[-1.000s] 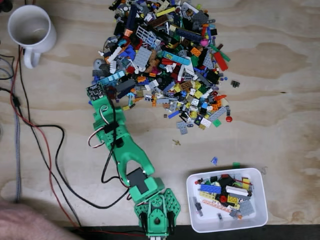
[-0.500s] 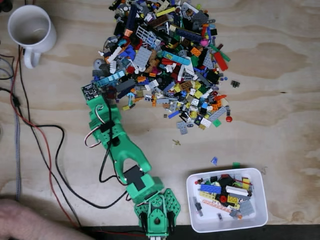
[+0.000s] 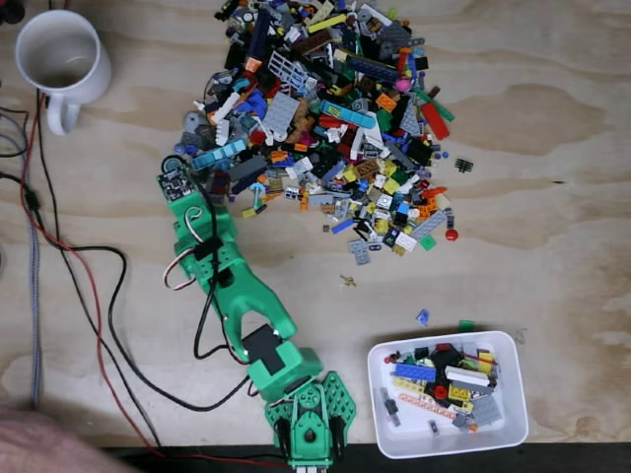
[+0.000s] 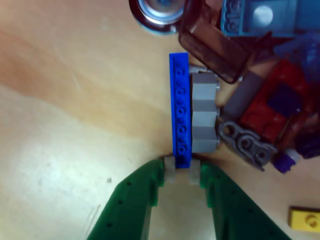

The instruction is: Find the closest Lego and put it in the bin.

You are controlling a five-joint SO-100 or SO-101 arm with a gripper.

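- The plywood tabletop (image 3: 552,236) is filling the fixed view, with grain running across it.
- The Lego pile (image 3: 325,118) is spreading over the upper middle of the fixed view, a heap of mixed coloured pieces.
- The green arm (image 3: 232,291) is reaching from the bottom centre up and to the left, its tip sitting at the pile's lower left edge.
- The white bin (image 3: 380,414) is standing at the lower right of the fixed view, holding a layer of bricks.
- The white mug (image 3: 59,59) is sitting in the upper left corner, well apart from the pile.
- Red and black cables (image 3: 99,325) are trailing down the left side.
- The hand (image 4: 182,170) is coming in from the bottom of the wrist view, its fingers clenching on the near end of the long blue brick (image 4: 180,107).
- That blue brick is lying on the tabletop at centre frame, with a grey brick (image 4: 204,112) touching its right side.
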